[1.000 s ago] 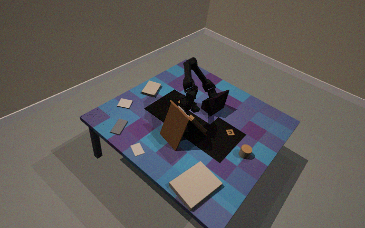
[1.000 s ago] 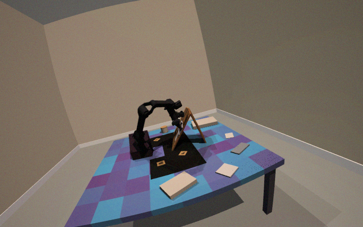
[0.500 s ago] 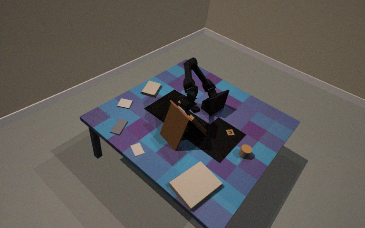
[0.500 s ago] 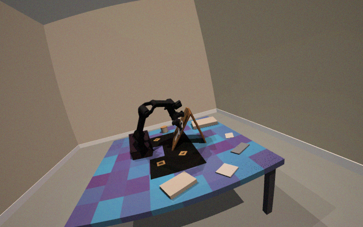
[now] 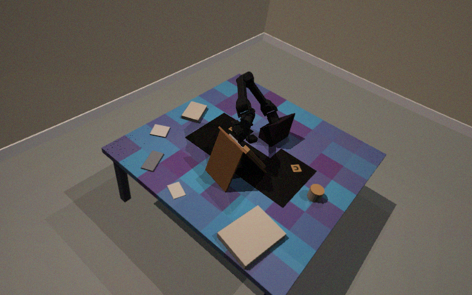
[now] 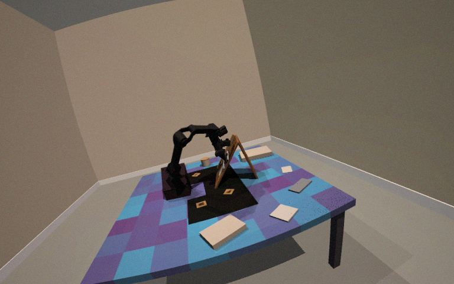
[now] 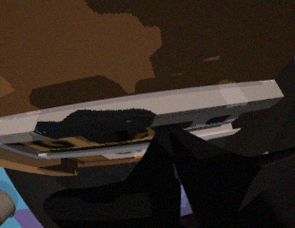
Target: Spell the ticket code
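Observation:
The brown easel board [image 5: 224,160] [image 7: 52,28] stands tilted on the black mat [image 5: 280,192] [image 6: 233,203]. Its pale letter rail [image 7: 200,103] crosses the wrist view. A wooden tile [image 7: 64,142] with a dark mark shows between the rail's lips, left of my fingers; its letter is unreadable. My gripper [image 6: 225,159] [image 7: 166,129] is shut with nothing between its fingers, tips close against the rail. Loose tiles lie on the mat: one tile [image 5: 295,168] [image 6: 195,174] on one side, another tile [image 6: 228,191] and a third tile [image 6: 201,203] on the other. No ticket code is readable.
A round wooden-topped pot [image 5: 316,193] [image 6: 205,161] stands beside the mat. A large cream block [image 5: 251,235] [image 6: 256,153] lies behind the board. A smaller block [image 5: 195,111] [image 6: 223,231], pale cards [image 5: 160,130] [image 5: 176,190] and a grey slab [image 5: 152,160] [image 6: 300,185] lie near the table's edges.

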`<control>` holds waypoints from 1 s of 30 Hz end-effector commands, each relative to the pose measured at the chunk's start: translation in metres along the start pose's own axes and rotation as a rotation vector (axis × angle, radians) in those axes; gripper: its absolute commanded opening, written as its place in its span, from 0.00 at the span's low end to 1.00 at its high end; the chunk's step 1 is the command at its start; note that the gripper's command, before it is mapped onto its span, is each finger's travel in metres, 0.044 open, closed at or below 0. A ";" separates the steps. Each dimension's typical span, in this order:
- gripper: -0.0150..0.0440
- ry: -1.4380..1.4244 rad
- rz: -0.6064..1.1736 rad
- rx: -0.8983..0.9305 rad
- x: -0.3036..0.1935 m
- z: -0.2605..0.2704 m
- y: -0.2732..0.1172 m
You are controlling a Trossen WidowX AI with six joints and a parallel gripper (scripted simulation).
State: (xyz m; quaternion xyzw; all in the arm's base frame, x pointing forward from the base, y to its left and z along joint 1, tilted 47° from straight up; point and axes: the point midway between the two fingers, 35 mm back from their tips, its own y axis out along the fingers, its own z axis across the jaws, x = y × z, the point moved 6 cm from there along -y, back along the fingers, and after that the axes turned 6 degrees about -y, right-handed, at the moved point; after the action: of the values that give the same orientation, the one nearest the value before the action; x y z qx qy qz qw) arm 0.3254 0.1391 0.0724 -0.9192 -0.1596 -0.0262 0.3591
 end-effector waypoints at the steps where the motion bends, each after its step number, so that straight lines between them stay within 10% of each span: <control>1: 0.25 0.004 -0.002 0.004 -0.004 0.000 -0.004; 30: 0.34 -0.009 -0.029 -0.012 -0.022 0.007 -0.028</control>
State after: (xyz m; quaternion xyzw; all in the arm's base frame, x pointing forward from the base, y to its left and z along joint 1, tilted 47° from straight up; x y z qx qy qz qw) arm 0.3013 0.1512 0.0818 -0.9192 -0.1614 -0.0241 0.3584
